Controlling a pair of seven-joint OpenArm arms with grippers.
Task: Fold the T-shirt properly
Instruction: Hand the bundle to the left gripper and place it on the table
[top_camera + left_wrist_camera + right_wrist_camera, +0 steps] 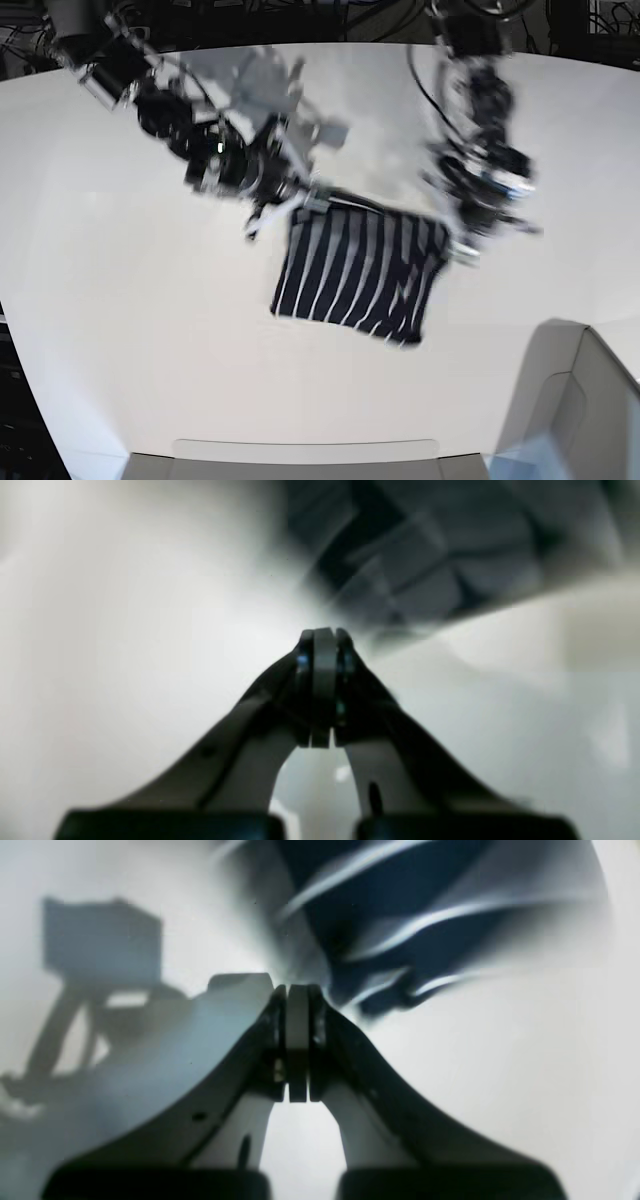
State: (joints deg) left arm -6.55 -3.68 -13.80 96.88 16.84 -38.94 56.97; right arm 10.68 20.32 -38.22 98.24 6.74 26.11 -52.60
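The T-shirt (355,265) is a folded dark navy bundle with thin white stripes, stretched between my two grippers over the white table (120,330). In the base view my right gripper (305,198) is at its upper left corner and my left gripper (455,245) at its upper right corner. In the left wrist view the left gripper (325,632) is shut, with blurred T-shirt (425,555) cloth starting right at its tips. The right gripper (297,987) is shut too, and striped T-shirt (400,905) cloth fans out from its tips. All views are blurred by motion.
A grey box-like container (570,400) stands at the table's near right corner. A pale flat edge (300,450) runs along the near side. Cables and dark equipment line the far edge behind the arms.
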